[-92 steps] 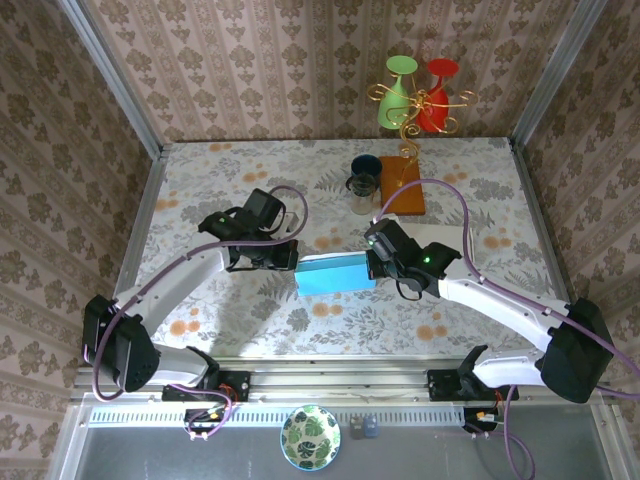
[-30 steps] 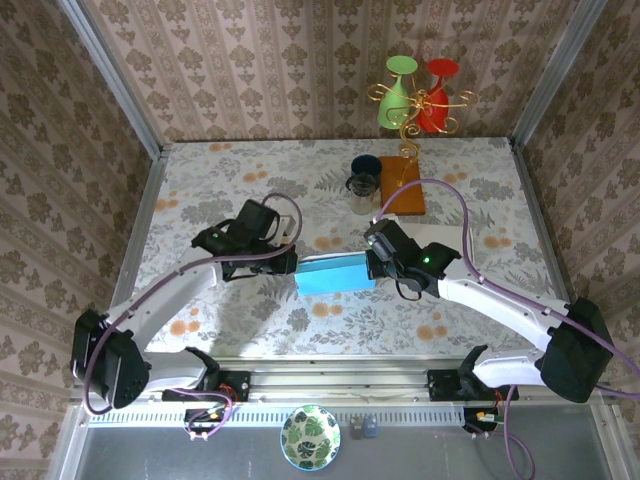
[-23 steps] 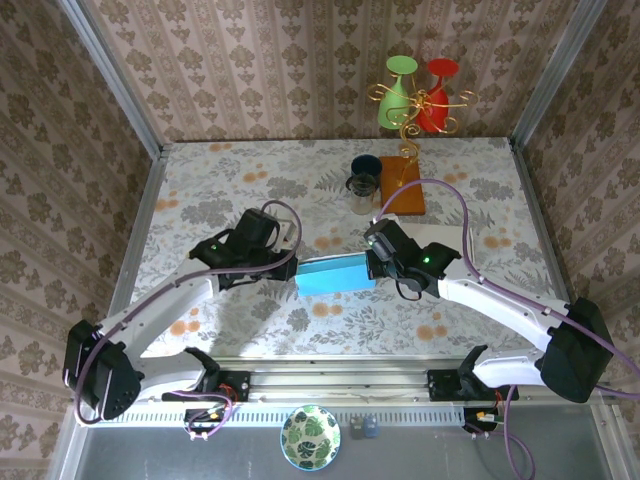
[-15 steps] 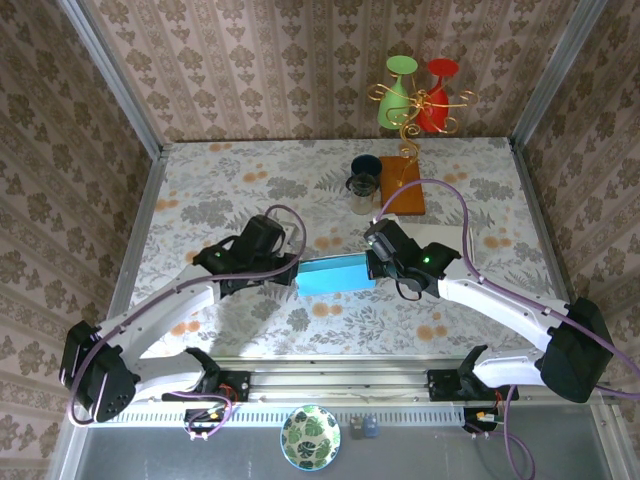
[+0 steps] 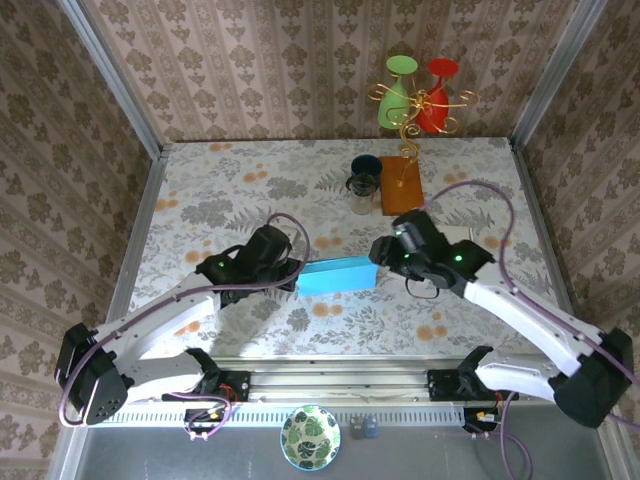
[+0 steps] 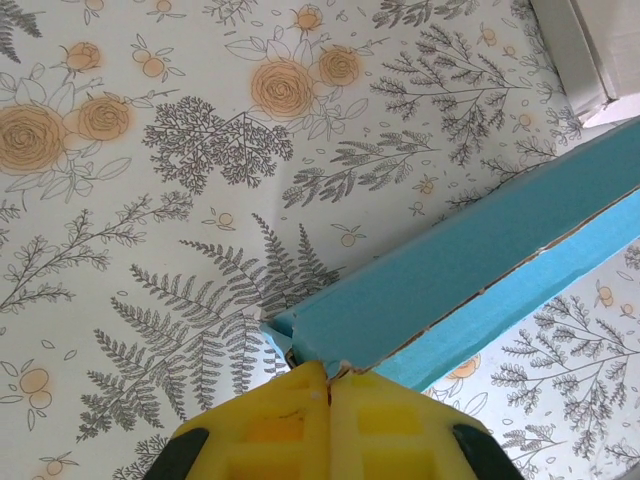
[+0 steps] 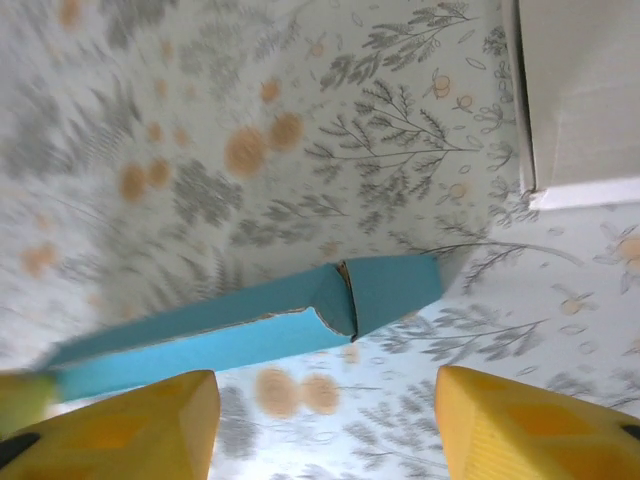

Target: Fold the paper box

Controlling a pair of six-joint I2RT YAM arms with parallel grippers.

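listing for you: one blue paper box (image 5: 337, 276), held up over mid-table (image 5: 230, 180), somewhat toward the near edge. your left gripper (image 5: 293, 269): fingers (image 6: 290, 410) pressed together, tips gripping the box's left end corner. your right gripper (image 5: 381, 257): jaws spread wide, just beside the box's right end, holding nothing.
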